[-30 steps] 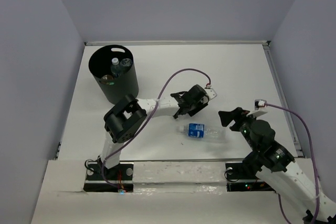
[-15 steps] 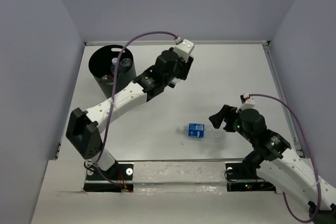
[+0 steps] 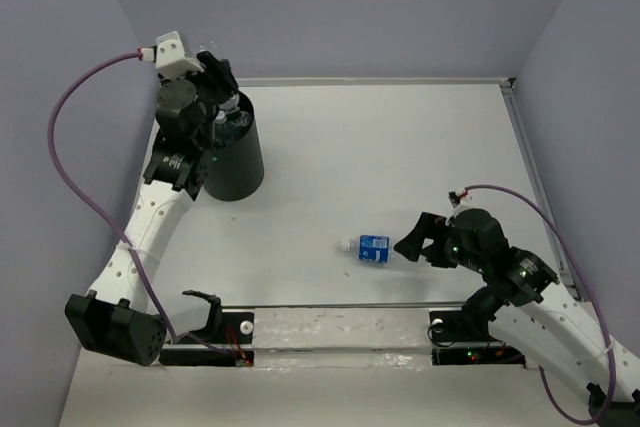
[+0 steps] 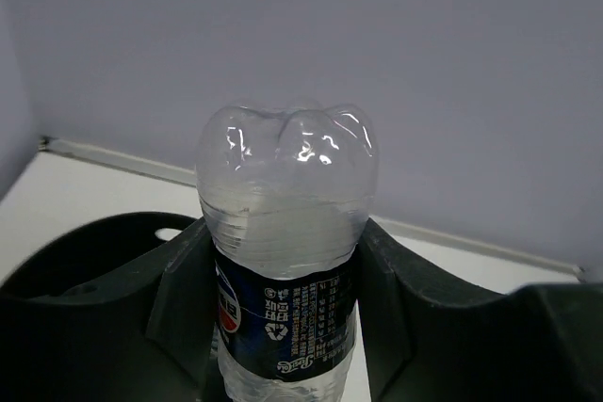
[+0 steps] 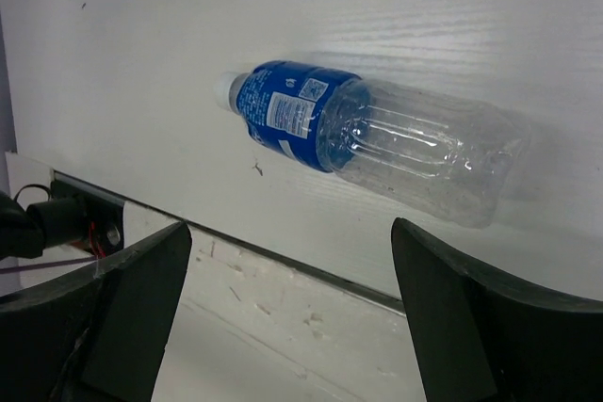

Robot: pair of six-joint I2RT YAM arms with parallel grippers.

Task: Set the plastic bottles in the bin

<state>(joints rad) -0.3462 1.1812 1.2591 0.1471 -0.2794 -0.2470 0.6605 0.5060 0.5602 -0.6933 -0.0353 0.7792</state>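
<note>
My left gripper (image 3: 218, 77) is shut on a clear bottle with a dark navy label (image 4: 283, 214), held base-up at the far rim of the black bin (image 3: 235, 162). The bin's rim and handle slot show in the left wrist view (image 4: 85, 251). Other bottles lie inside the bin (image 3: 236, 119). A clear bottle with a blue label (image 3: 378, 248) lies on its side on the table near the front edge, cap to the left. My right gripper (image 3: 412, 240) is open just right of it; in the right wrist view (image 5: 289, 228) the bottle (image 5: 367, 138) lies beyond the spread fingers.
The table's front edge and the mounting rail (image 5: 283, 270) run just under the right gripper. Grey walls close in the table on three sides. The left arm's purple cable (image 3: 70, 127) loops along the left wall.
My left arm swung from the table's middle to the bin's far rim at the back left, carrying the navy-label bottle. My right gripper moved left and down toward the blue-label bottle.
</note>
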